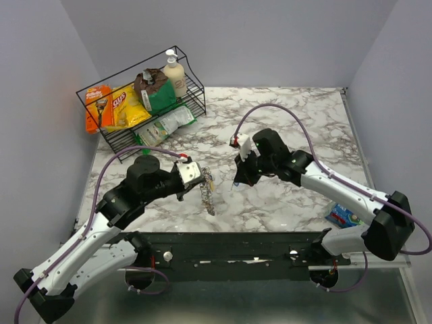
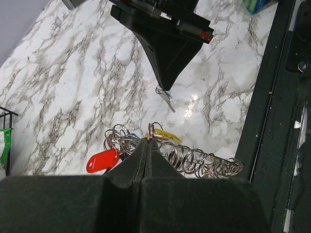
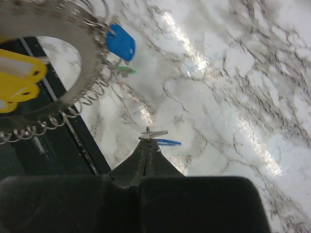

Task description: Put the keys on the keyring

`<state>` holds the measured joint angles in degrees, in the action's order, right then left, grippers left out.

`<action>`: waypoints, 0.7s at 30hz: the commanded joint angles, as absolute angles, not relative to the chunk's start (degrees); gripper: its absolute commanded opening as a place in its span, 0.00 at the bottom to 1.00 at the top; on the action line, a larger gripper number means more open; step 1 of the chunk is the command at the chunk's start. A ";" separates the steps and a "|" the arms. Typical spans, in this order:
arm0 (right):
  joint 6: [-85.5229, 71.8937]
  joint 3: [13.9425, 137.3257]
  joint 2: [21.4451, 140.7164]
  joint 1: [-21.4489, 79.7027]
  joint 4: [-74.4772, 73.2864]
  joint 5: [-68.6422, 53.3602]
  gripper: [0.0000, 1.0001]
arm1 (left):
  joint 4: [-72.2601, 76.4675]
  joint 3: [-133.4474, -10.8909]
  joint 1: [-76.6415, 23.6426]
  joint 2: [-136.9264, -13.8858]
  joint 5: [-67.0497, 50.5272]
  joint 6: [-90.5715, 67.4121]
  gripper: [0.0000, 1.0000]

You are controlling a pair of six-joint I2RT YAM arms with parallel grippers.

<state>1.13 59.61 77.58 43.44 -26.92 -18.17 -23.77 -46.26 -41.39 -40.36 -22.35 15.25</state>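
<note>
Left hand [image 2: 148,143]: closed tight, pinching the keyring [image 2: 156,130] at its tips.
Keyring: its chain of rings [image 2: 204,163] trailed off to one side of the tips, with a red tag [image 2: 103,160] on the other.
Right hand [image 3: 147,144]: closed, gripping a small key [image 3: 154,133] at its tips.
Key: long axis lay crosswise to the fingers, over the worktop [image 3: 233,97].

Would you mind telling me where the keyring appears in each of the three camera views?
Top external: keyring hangs from the left gripper, centre-left.
Left wrist: keyring at bottom centre, pinched at the fingertips, linked rings running right.
Right wrist: keyring in the upper left corner, close and blurred.
Shared landmark: the right gripper, shut on a small key.
</note>
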 commanded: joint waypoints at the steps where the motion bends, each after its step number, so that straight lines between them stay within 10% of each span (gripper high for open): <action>1: 6.41 63.63 74.54 43.77 -24.96 -30.13 0.00 | -22.06 -46.14 -41.75 -39.02 -23.20 16.61 0.00; 21: 8.53 73.73 74.88 47.28 -26.45 -41.93 0.00 | -21.18 -45.53 -41.75 -39.73 -25.05 16.52 0.00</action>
<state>8.51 70.11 73.01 45.28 -25.30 -42.74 -23.68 -45.50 -41.39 -39.97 -23.64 16.23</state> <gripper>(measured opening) 0.009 0.008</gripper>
